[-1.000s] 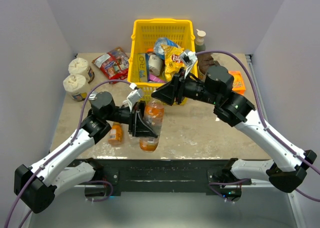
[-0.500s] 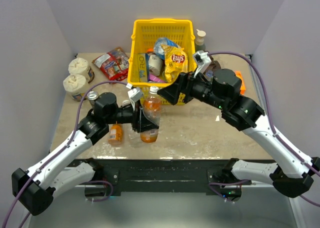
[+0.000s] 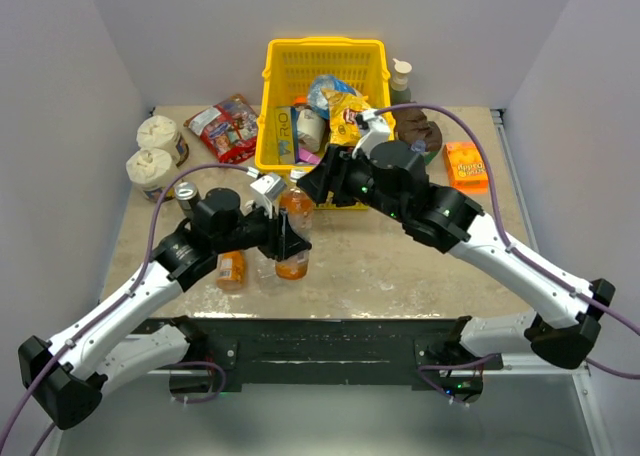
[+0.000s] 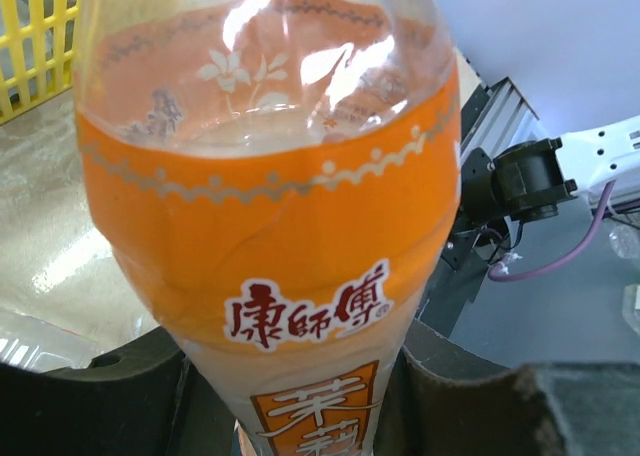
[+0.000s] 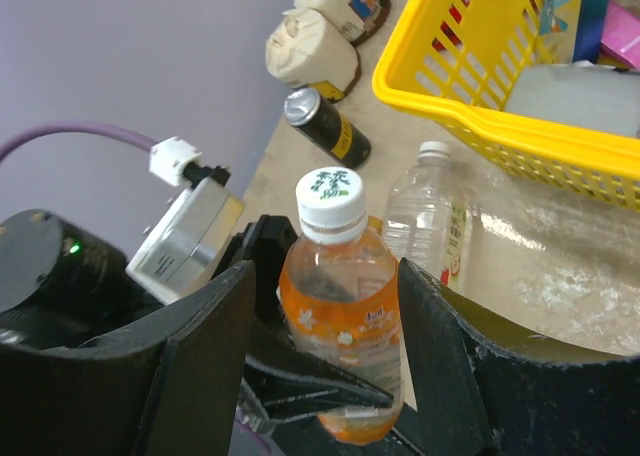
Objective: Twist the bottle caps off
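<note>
The left tool is clamped on the orange-label bottle. The right tool, fingers apart, straddles its white cap (not touching). The yellow basket holds snack packets.

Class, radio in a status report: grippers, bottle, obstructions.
Left gripper shut on orange-label bottle. Right gripper open by white cap, no contact. Clear bottle close behind.

My overhead camera sits high at 6 o'clock, looking down across the desk toward 12. The left wrist view presses tight against the orange-label bottle. The right wrist view looks down on it from slightly farther off. All three share that bottle.
</note>
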`<state>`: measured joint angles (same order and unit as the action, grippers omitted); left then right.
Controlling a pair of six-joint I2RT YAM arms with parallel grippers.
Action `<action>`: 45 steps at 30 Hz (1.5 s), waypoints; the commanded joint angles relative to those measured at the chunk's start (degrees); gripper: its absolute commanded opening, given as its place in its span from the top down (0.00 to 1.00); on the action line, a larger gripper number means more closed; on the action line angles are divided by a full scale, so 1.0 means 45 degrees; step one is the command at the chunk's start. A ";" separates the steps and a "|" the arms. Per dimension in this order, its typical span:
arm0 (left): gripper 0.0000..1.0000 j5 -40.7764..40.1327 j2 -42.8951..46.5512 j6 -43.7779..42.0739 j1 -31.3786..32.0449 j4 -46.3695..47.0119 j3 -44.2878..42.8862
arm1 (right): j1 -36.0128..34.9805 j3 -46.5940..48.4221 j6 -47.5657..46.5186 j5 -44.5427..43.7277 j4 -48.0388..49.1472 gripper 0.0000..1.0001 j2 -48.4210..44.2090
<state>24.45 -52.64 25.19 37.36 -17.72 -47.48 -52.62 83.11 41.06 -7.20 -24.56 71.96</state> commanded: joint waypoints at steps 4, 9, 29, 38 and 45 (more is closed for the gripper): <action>0.62 -0.1291 -0.0137 -0.0246 0.0856 -0.0126 -0.0757 | -0.0630 0.1392 -0.0002 -0.1660 -0.0304 0.40 0.0804; 0.63 -0.1643 -0.0255 -0.0227 0.1403 -0.0184 -0.0854 | -0.0826 0.1921 -0.0393 -0.2149 -0.0694 0.43 0.1195; 0.64 -0.1449 -0.0158 -0.0500 0.1775 -0.0048 -0.0777 | -0.0846 0.1688 -0.0784 -0.1858 -0.0481 0.64 0.1430; 0.64 0.1397 0.0428 -0.0715 0.1717 0.1923 0.0160 | -0.0476 0.0596 -0.1623 0.0327 0.0786 0.73 0.1020; 0.64 0.5207 0.0780 -0.0053 0.0585 0.4907 0.1370 | 0.1925 -0.1065 -0.1975 0.6397 0.3032 0.75 0.0064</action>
<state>31.35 -51.09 24.88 42.59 -9.72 -43.05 -49.47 81.73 33.93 3.84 -21.39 74.19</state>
